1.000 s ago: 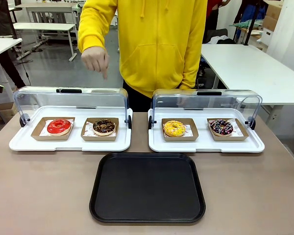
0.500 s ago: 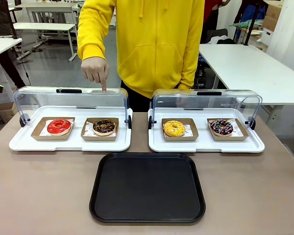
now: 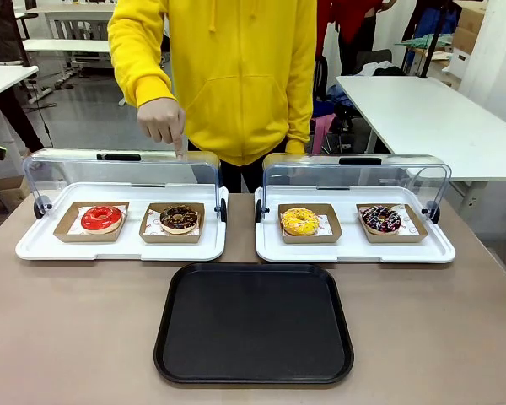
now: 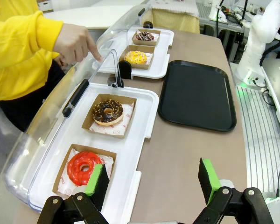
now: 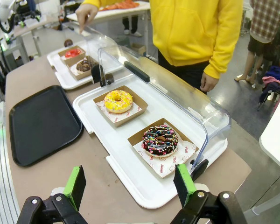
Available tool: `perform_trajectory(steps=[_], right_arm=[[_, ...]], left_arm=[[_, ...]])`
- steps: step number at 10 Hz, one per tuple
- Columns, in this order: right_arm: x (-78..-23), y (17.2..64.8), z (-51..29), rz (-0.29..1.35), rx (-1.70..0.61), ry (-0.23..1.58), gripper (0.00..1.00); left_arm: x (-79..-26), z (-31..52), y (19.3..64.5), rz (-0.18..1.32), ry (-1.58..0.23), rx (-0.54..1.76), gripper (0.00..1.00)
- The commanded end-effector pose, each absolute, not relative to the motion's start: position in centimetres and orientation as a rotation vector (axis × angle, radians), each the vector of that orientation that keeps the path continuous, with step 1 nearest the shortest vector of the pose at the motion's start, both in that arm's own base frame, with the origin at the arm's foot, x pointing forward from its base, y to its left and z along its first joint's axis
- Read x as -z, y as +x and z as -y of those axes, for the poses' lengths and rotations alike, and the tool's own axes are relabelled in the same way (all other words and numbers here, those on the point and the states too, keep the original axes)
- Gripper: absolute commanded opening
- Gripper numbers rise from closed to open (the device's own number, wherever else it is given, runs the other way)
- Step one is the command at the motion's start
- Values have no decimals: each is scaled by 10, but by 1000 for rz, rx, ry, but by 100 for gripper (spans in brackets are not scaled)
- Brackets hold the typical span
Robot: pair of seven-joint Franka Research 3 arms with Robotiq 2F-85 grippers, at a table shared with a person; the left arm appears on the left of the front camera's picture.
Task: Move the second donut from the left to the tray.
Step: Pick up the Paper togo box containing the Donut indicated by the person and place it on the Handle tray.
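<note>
Fingertip of the person's hand (image 3: 162, 122) has dropped to the clear lid (image 3: 122, 169) just beyond the second donut from the left (image 3: 179, 218), which sits uncollected in its holder, while the tray (image 3: 253, 325) lies near and bare and the left gripper (image 4: 153, 179) and right gripper (image 5: 129, 184) are splayed wide, holding nothing.

Bright even light, soft shadows, sharp; wrist views bowed at edges.

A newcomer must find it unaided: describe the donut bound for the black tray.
Beyond the black tray stand two white display trays with clear lids; take the left display tray. Of its two donuts, pick the chocolate donut nearer the middle: dark glaze with light crumbs, unlike the red-glazed donut beside it.
</note>
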State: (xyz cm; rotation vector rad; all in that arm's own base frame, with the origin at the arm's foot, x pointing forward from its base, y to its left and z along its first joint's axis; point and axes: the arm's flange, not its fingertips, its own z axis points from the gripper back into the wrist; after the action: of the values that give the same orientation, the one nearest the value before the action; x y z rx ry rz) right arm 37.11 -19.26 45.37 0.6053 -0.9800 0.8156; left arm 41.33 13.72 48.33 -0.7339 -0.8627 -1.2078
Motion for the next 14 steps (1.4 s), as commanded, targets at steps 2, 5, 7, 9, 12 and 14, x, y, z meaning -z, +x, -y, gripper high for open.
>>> perform_trajectory(steps=[2,5,7,9,12,14], right_arm=[[-454,374,192,1011,-823,604,100],[-454,374,192,1011,-823,604,100],[-454,374,192,1011,-823,604,100],[-454,374,192,1011,-823,604,100],[-454,374,192,1011,-823,604,100],[-454,374,192,1011,-823,604,100]], left_arm=[[-486,-137,414,865,-736,1210,100],[-486,-137,414,865,-736,1210,100],[-486,-137,414,865,-736,1210,100],[-497,-126,417,838,-707,1240,100],[-539,-69,419,715,-555,1379,100],[-546,-9,416,598,-397,1500,100]])
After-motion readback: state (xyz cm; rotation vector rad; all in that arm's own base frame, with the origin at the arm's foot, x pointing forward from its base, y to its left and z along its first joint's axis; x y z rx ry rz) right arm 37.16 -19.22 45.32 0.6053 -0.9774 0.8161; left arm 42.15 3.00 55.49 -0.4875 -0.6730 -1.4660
